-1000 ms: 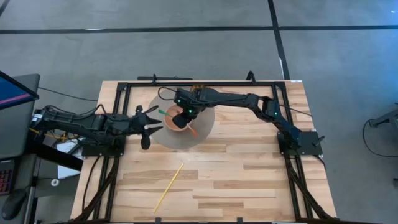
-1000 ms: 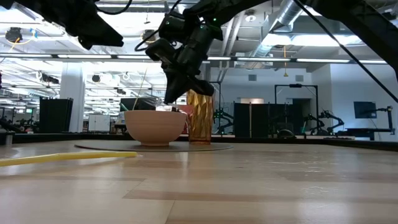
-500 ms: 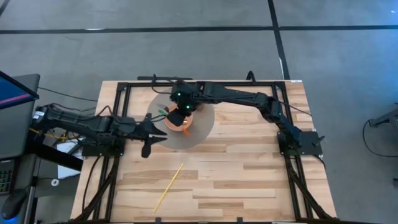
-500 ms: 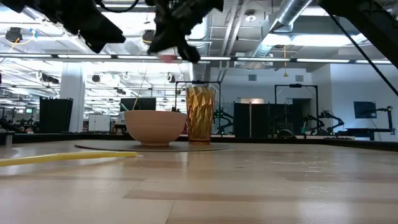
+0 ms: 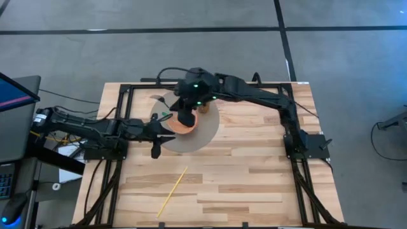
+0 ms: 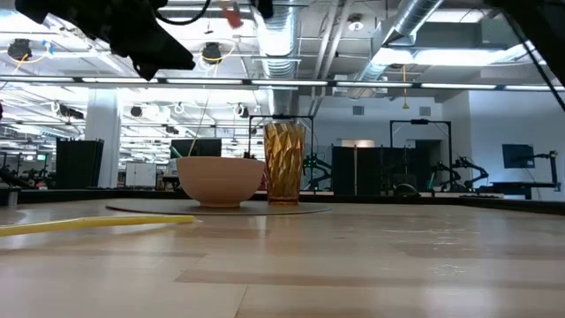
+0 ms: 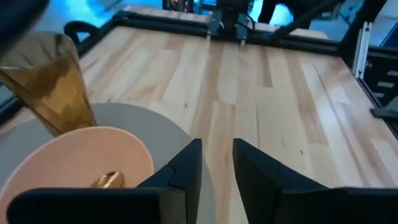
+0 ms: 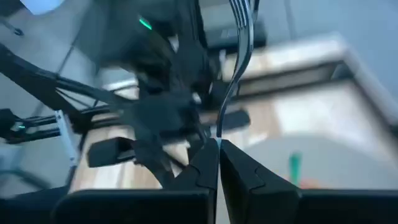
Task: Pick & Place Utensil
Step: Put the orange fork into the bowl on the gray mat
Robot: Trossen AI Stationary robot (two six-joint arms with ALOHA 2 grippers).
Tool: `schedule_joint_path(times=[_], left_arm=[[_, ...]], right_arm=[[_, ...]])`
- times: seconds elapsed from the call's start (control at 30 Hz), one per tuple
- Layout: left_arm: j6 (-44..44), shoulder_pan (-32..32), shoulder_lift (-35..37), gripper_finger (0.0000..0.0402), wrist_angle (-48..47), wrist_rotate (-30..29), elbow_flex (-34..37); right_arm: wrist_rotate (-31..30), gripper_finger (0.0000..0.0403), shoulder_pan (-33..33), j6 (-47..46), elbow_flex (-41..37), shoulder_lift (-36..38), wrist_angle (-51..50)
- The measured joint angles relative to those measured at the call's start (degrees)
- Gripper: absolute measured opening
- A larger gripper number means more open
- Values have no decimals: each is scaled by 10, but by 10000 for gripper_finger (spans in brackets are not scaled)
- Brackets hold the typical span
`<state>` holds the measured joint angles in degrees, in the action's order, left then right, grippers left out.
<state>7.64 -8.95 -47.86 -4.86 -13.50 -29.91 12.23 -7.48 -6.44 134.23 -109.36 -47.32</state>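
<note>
My right gripper [image 5: 184, 117] hangs high over the peach bowl [image 5: 180, 128], shut on a silver fork [image 8: 239, 37] whose tines point away from the fingers. The bowl [image 6: 221, 179] stands on a round grey mat [image 5: 205, 131] beside an amber glass [image 6: 284, 163]. A green-handled utensil [image 5: 166, 116] sticks out over the bowl's rim, and a gold piece [image 7: 109, 180] lies inside. My left gripper [image 7: 216, 158] is open, level with the bowl's left side and just short of it [image 5: 159, 135]. My right gripper [image 8: 219, 146] pinches the fork's thin handle [image 8: 219, 134] between its two fingers, the fingers lying along it. The neck and tines stick out past the fingertips. The fork is lifted clear of the bowl and the table.
A long yellow stick [image 5: 172, 191] lies on the bare wood toward the near edge, also seen in the low view [image 6: 88, 224]. Black frame rails [image 5: 127, 114] run along the left, far and right edges. The table's right half is bare wood.
My right gripper has risen from inside the bowl to high above it, out of the top of the low view, carrying the fork up with it and drifting slightly toward the far edge. My left gripper has moved toward the right, closer to the bowl.
</note>
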Motion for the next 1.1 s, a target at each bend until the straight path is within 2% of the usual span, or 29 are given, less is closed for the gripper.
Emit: schedule_joint_path(times=[0.13,0.33,0.47,0.57,0.87,1.0,1.1], left_arm=[[-27,3,33,106,13,-11,0],[-87,3,90,128,49,-47,0],[-104,3,125,134,54,-49,0],[-106,3,141,134,54,-49,0],[-107,3,139,132,71,-63,0],[-136,3,129,132,118,-66,0],[-166,3,114,131,154,-62,0]], right_arm=[[-92,2,24,77,-14,37,2],[-103,3,36,112,-111,48,73],[-68,4,11,79,-176,67,135],[-32,4,0,77,-184,93,152],[-14,4,25,193,-196,207,174],[7,4,25,202,-309,248,240],[29,4,10,175,-429,270,376]])
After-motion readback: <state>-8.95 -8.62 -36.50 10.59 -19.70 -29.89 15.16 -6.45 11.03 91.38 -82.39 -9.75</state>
